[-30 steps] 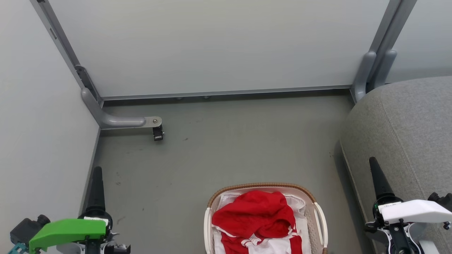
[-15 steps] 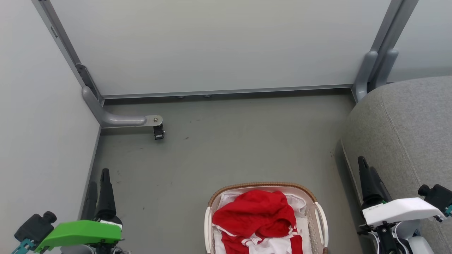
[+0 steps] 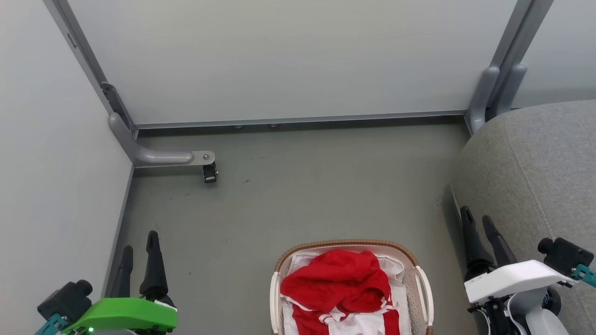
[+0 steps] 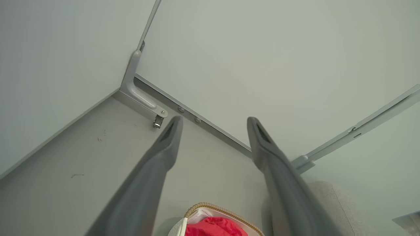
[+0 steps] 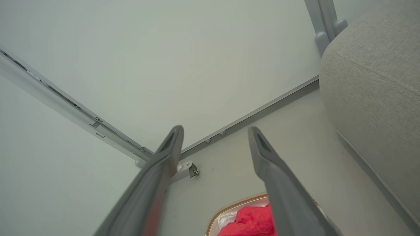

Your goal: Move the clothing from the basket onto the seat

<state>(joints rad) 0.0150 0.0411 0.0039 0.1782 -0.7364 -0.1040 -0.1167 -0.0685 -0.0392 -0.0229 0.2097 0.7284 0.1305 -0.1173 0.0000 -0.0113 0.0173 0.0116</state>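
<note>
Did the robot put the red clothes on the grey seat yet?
Nothing is done yet: the red clothing sits piled in the basket, and the visible part of the seat is bare. Nothing is in hand: the left gripper and right gripper hover either side, fingers apart and empty. Everything is left to move.

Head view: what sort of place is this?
Likely a partitioned test cell, not a lived-in home: pale panel walls on grey metal frames, a grey floor, plus a laundry basket and a grey seat.

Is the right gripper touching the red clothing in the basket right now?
Apart. In the head view the right gripper hangs right of the basket, bare floor between them; the clothing lies inside it.
</note>
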